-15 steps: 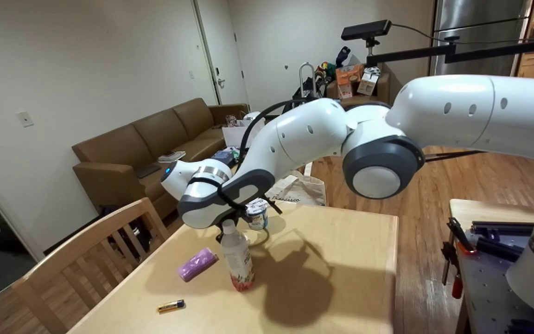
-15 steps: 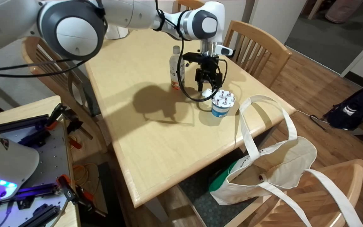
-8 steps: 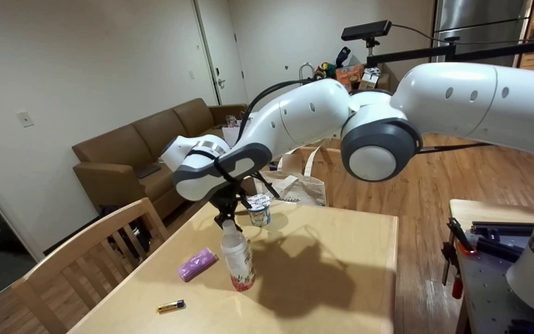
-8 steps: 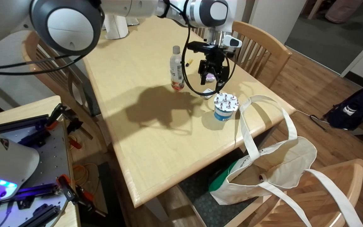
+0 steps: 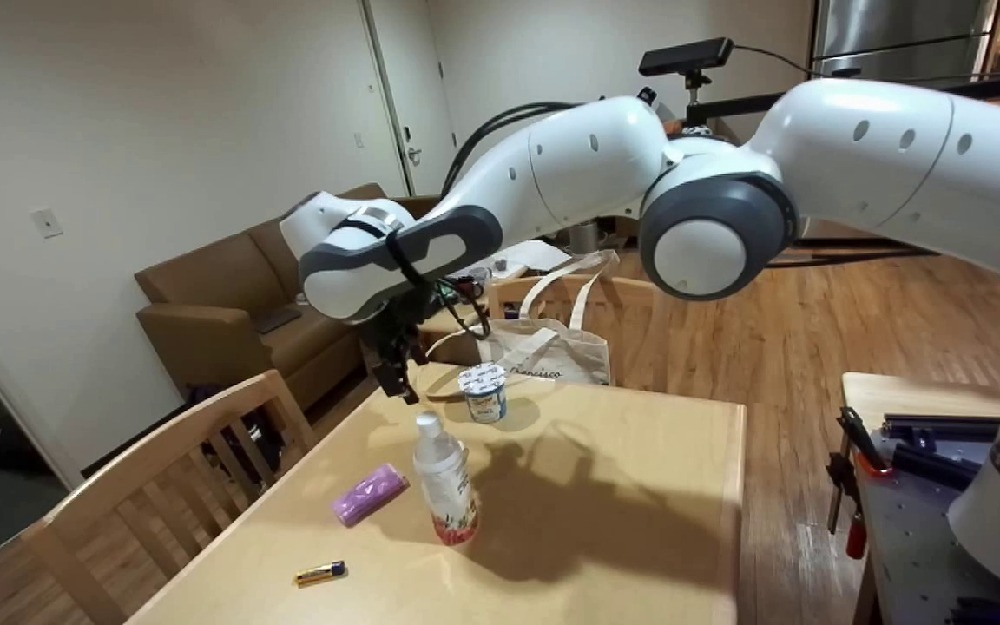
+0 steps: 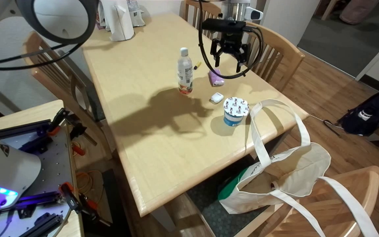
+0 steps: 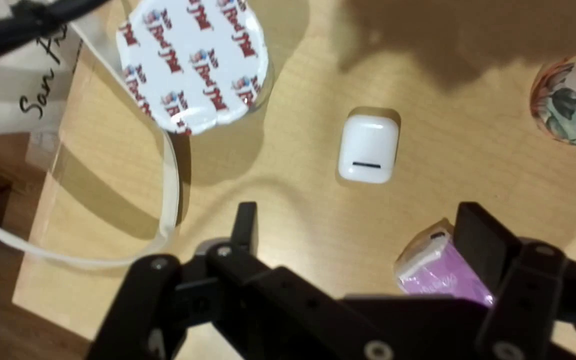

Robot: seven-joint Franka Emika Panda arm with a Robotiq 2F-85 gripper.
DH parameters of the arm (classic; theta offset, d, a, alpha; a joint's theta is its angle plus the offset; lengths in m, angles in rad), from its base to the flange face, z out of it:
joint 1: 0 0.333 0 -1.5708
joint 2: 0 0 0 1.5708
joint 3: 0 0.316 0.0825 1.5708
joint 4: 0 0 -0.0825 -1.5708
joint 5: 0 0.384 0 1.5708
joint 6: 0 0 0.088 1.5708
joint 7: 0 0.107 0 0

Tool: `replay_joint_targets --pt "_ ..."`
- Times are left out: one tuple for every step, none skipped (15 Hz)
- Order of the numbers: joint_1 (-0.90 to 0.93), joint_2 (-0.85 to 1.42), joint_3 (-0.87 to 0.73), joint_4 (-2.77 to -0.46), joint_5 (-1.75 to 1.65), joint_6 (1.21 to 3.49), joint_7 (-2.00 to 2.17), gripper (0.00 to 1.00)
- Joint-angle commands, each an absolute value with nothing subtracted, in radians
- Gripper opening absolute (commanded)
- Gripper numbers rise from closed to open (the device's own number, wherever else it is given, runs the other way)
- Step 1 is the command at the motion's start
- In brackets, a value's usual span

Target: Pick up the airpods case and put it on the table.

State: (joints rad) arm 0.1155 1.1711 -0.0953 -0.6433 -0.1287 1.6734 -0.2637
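The white airpods case (image 6: 217, 97) lies flat on the light-wood table (image 6: 150, 177), between the purple packet and the yogurt cup. In the wrist view the case (image 7: 368, 149) shows its small black bar and lies beyond the fingertips, touching nothing. In the exterior view with the bottle in front (image 5: 446, 486), I cannot make out the case. My gripper (image 7: 358, 215) is open with nothing between its fingers. In both exterior views the gripper (image 6: 228, 66) hangs well above the table (image 5: 674, 434), higher than the case; here its jaws (image 5: 414, 378) point down near the table's far edge.
The yogurt cup (image 6: 236, 112) stands close beside the case. A tall bottle (image 6: 185, 72), a purple packet (image 6: 216, 78) and a yellow battery (image 5: 320, 573) are also on the table. A canvas bag (image 6: 281, 177) at the table's edge has a strap (image 7: 170, 200) lying over the top.
My gripper has risen from low beside the case to well above the table. The case stays on the table and is now uncovered. The cup has shifted slightly.
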Motion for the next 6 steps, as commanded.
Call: replay_joint_targets --pt "0.087 1.128 -0.062 -0.731 -0.112 1.826 -0.353 1.00" --pt "0.084 1.126 -0.066 -0.747 -0.104 1.866 -0.299 1.00" --pt "0.104 1.168 -0.083 -0.667 -0.127 1.796 -0.307 1.00" --pt "0.102 1.170 -0.084 -0.673 -0.126 1.810 -0.307 1.00" --pt "0.102 1.172 -0.084 -0.673 -0.126 1.809 -0.307 1.00" --pt "0.103 1.172 -0.084 -0.672 -0.126 1.809 -0.307 1.00"
